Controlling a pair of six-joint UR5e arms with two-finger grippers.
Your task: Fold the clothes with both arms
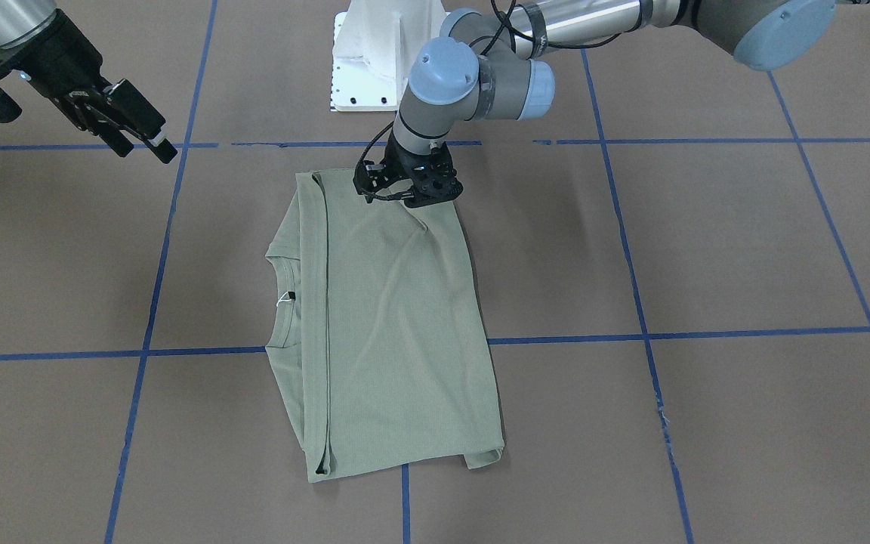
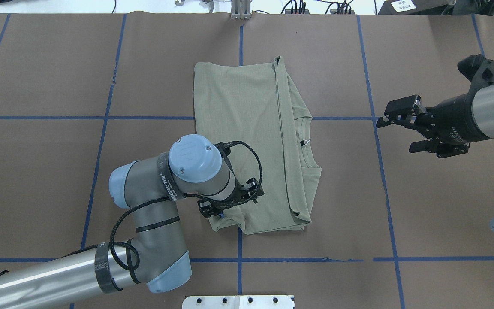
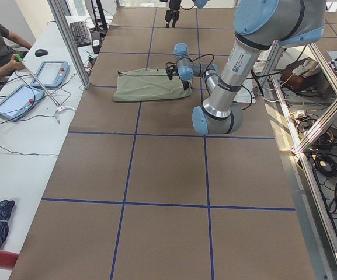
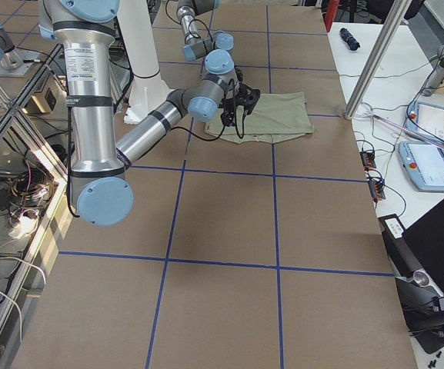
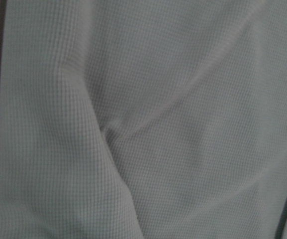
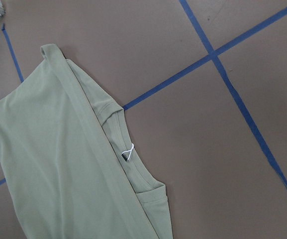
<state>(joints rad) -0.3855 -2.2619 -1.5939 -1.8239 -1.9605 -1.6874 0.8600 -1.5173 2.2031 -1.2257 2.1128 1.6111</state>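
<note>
Sage-green thin-knit long-sleeved shirt (image 1: 397, 325) lies flat at the middle of the brown paper-covered table with blue tape lines (image 1: 707, 249). It is already folded to a rough rectangle, with the neckline and white neck tag (image 1: 288, 298) exposed on the robot's right side.

Left gripper (image 1: 408, 185) is down on the shirt's corner nearest the robot. Creases run out from that spot. The wrist view shows only waffle-textured cloth close up and no fingers, but the gripper is open and not pinching the fabric.

Right gripper (image 2: 395, 137) hovers well apart from the shirt, off its neckline side, with its jaws spread wide and nothing in them.

Handling, as a judgement:
- The cloth is light, limp and stretchy, so it will sag and drag rather than hold its shape.
- It is stacked in several layers, so a shallow pinch risks lifting only the top one.
- The best hold looks to be at two corners of one edge, one per gripper, taken deep enough to catch all layers.
</note>
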